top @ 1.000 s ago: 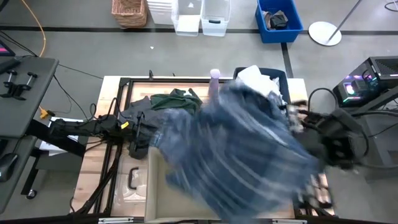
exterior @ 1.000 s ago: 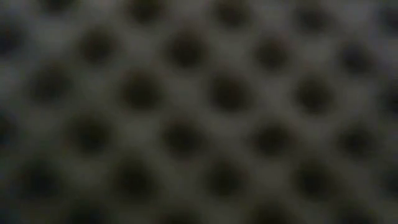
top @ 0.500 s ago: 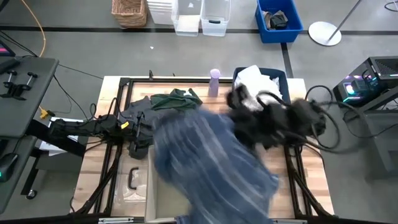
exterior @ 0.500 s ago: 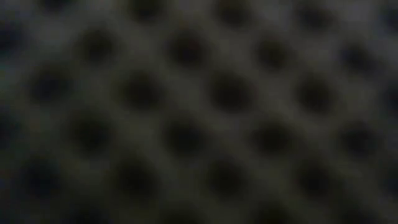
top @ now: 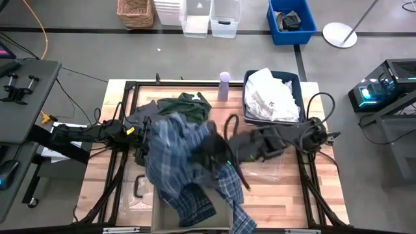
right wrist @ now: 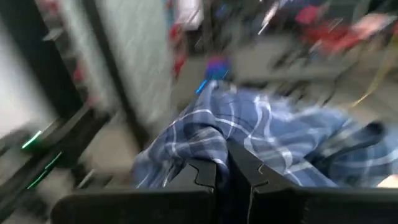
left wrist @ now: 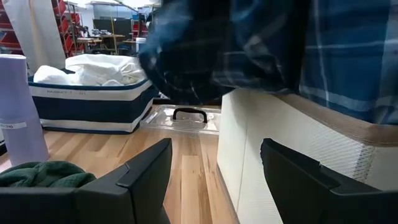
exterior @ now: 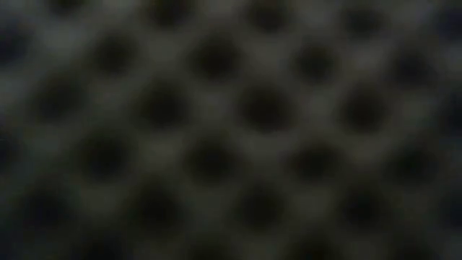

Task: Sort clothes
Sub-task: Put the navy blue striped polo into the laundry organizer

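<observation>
Wood first: table [top: 286, 188], pale planks framed in black rails, spread under both arms in the high view.

Next, blue-and-white plaid shirt [top: 175, 146]: hung bunched over the middle of the table, pinched by the right gripper [top: 218, 156]. Trailed down across the beige fabric box [top: 159, 218] at the near edge, one tail spilling past the box's right corner. Seen from the right wrist, was clamped between the two fingers [right wrist: 205, 174], which were pressed together on a fold of the plaid cloth.

Then dark blue bin [top: 247, 97] at the far right of the table, heaped with white clothes [top: 270, 97].

Dark green garment [top: 185, 104]: lay crumpled at the far side, just left of centre, touching the dark grey garment [top: 140, 116] beside it.

Clear plastic lid [top: 266, 169] with a dark handle: lay flat on the wood between bin and box.

Left gripper [top: 140, 140]: sat low at the table's left, near the grey garment. Fingers [left wrist: 146, 177] spread wide apart, gripping nothing, and pointed at the box wall with plaid hanging over it.

Lavender cylinder [top: 224, 84]: stood upright just left of the bin.

Low view: gave only a dark, blurred dot pattern, possibly mesh right against the lens.
</observation>
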